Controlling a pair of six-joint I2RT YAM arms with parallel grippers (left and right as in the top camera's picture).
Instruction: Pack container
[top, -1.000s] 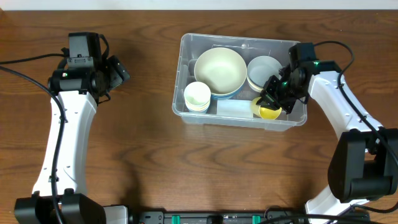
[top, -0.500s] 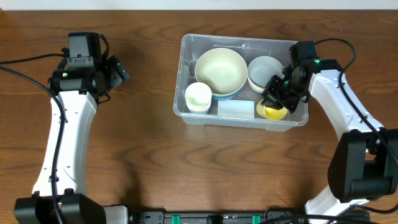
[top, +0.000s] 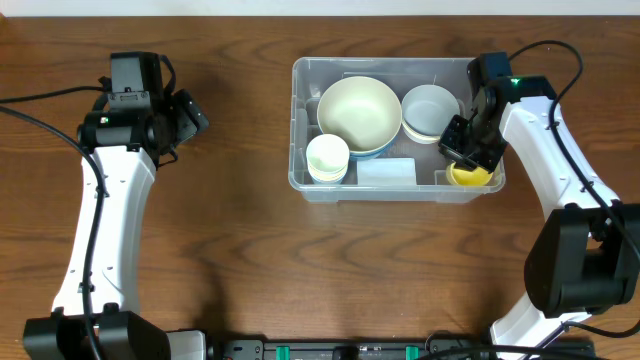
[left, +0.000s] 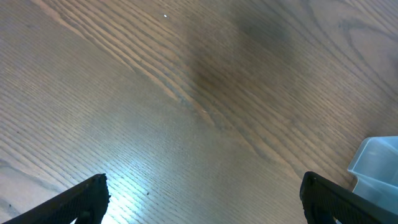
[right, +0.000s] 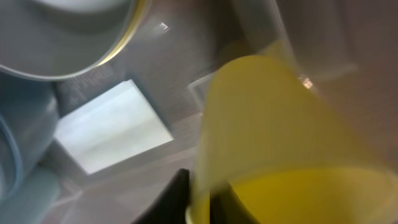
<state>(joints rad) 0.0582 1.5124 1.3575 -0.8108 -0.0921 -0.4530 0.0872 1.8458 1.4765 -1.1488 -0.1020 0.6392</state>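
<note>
Right end effector (top: 468, 150) is down inside the container (top: 297, 120) at its right end, sitting right over the yellow cup (top: 474, 178) in the near-right corner. On the wrist cam the yellow cup (right: 280, 143) fills the lower right of the view, w/ one dark finger (right: 174, 205) by its wall. The other finger is inside the cup, across the wall, but I can't tell if it's pinching the cup or slack.

Left end effector (top: 190, 114) is spread wide w/ nothing btwn the fingers (left: 84, 202). It hovers over bare tabletop (top: 230, 260) on the left, well apart from the container. Its cam catches only a corner of the container (left: 376, 167) at the right edge.

Container sits toward the far side, a bit right of centre. Inside: big cream bowl (top: 355, 112) nested in a blue bowl (top: 368, 152), pale bowl (top: 430, 108) just right of it, stack of white cups (top: 327, 158) near-left, and a flat pale rectangular piece (top: 387, 172) btwn the cups and the yellow cup.
</note>
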